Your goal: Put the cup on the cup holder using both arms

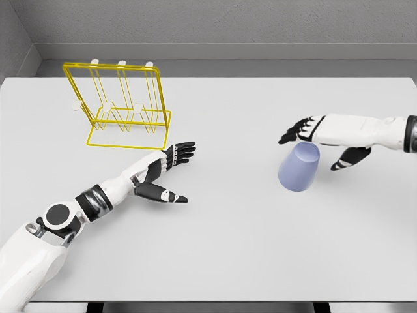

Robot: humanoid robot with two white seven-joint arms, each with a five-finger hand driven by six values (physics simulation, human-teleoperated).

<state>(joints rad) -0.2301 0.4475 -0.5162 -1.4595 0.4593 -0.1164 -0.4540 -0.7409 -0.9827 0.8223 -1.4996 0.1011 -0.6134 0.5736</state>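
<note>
A pale lavender-blue cup (299,167) stands upside down on the white table, right of the middle, its mouth facing down. My right hand (318,141) hovers just above and behind it, fingers spread and the thumb down beside the cup's right side, not closed on it. The yellow wire cup holder (124,107) with white-tipped pegs stands at the back left. My left hand (176,171) lies open on the table just in front and to the right of the holder, holding nothing.
The white table (228,248) runs to a near edge at the bottom of the view. Grey walls close off the back and left.
</note>
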